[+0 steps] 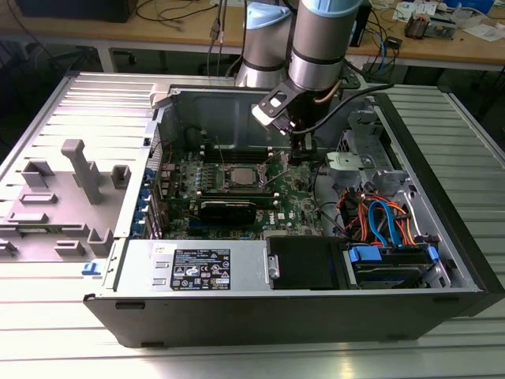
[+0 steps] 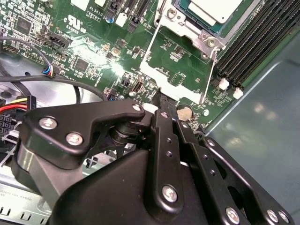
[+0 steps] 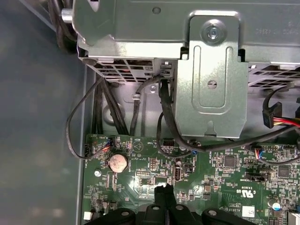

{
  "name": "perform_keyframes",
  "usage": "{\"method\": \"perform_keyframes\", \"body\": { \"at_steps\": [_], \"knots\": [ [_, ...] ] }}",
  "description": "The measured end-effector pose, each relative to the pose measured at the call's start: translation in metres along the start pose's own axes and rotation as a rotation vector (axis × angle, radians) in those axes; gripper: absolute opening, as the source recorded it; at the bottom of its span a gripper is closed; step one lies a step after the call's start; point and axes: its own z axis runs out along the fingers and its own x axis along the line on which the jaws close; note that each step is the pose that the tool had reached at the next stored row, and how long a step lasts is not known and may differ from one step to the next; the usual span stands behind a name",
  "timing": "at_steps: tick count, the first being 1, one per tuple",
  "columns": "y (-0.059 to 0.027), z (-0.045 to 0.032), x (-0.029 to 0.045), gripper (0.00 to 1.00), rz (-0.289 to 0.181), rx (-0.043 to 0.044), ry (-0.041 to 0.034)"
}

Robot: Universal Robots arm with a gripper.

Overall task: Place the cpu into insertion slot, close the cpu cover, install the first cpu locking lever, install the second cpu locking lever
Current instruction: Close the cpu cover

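Ribbed metal bench point(image 1: 71, 347) bears open case point(image 1: 237, 314); gripper point(image 3: 164, 189) pressed together — over green motherboard point(image 3: 225, 180)

The cpu point(image 2: 213, 9) was cut off by the picture's edge in the second wrist view. The arm point(image 1: 319, 47) was cropped at the exterior view's upper edge.

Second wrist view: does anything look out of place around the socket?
The cpu sits in the insertion slot, but what looks like the cpu cover stands raised toward the pincer, not flat over the chip. Nothing looks damaged.
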Motion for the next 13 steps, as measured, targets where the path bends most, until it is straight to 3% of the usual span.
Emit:
{"method": "perform_keyframes", "body": {
  "at_steps": [13],
  "knots": [
    [-0.0145,-0.0003,0.0007,0.11,-0.005,-0.0002,0.0081]
  ]
}}
